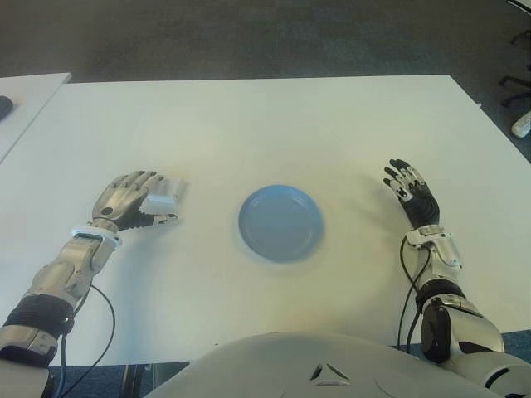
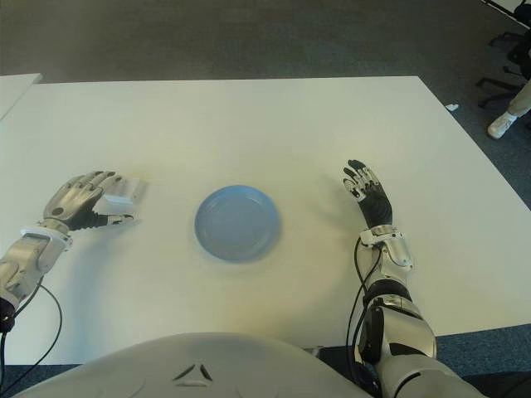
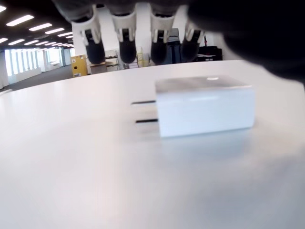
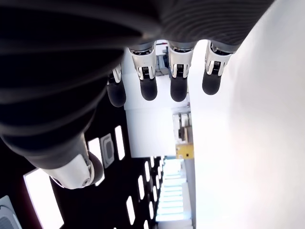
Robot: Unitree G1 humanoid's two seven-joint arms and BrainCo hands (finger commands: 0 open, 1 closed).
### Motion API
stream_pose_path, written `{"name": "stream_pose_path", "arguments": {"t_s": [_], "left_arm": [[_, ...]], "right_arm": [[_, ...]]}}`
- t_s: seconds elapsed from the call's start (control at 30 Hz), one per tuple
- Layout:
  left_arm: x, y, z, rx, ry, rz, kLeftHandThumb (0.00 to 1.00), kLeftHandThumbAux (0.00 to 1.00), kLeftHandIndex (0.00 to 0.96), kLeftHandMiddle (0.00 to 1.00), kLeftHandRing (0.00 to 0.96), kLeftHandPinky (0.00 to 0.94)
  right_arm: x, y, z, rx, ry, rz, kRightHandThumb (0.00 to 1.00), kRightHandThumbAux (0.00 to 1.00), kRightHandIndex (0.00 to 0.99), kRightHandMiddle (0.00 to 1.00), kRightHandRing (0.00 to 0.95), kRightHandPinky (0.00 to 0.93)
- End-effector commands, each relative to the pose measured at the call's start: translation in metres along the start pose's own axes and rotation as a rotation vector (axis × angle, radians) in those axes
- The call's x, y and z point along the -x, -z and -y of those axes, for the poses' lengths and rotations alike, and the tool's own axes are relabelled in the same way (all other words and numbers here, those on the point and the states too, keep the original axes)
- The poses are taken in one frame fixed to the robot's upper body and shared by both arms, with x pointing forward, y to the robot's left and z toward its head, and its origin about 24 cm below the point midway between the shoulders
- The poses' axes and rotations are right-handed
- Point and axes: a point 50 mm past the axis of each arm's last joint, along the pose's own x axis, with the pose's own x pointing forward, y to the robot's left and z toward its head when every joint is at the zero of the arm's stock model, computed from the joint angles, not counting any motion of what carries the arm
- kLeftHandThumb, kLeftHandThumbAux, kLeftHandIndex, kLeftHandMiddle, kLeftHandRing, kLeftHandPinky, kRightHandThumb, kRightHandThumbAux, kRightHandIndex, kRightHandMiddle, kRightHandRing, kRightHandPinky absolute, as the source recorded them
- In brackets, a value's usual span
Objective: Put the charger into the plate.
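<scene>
Closest to you, the robot's own pale chest (image 1: 323,369) fills the bottom of the eye views, with a forearm reaching out over the white table (image 1: 274,124) on each side. Your right hand (image 1: 411,196) shows well to the right of the plate (image 1: 280,223), fingers straight and relaxed, holding nothing; its wrist view shows four dark fingertips (image 4: 178,89) spread apart with only air between them. The blue plate sits in the middle of the table with nothing in it. Your left hand (image 1: 130,201) is well to the left of the plate, palm down, fingers spread wide beside the charger (image 1: 164,197). The charger is a small white block lying flat on the table just past your left palm, its two metal prongs pointing sideways. In the left wrist view the fingertips (image 3: 127,50) hang beside it without touching. Past the far right corner you see chair legs (image 1: 516,89).
</scene>
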Motion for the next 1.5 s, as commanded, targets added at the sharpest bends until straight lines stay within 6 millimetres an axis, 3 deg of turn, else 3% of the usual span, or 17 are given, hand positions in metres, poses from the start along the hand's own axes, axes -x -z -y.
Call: {"name": "stream_pose_path", "arguments": {"t_s": [0.03,0.63,1.5], "left_arm": [[-0.001,-0.004,0.005,-0.011,0.014,0.023,0.492,0.246,0.084,0.072,0.057,0.091],[-0.008,-0.003,0.008,-0.078,0.037,0.049,0.478,0.247,0.033,0.024,0.003,0.030],[-0.012,0.008,0.007,-0.121,0.022,0.023,0.468,0.240,0.032,0.002,0.000,0.008]], "right_arm": [[0.018,0.027,-0.005,-0.081,0.018,-0.127,0.248,0.666,0.121,0.101,0.080,0.065],[0.019,0.027,-0.004,-0.082,0.018,-0.129,0.248,0.666,0.121,0.101,0.080,0.065],[0.016,0.028,-0.006,-0.085,0.019,-0.136,0.248,0.666,0.121,0.101,0.080,0.065]]}}
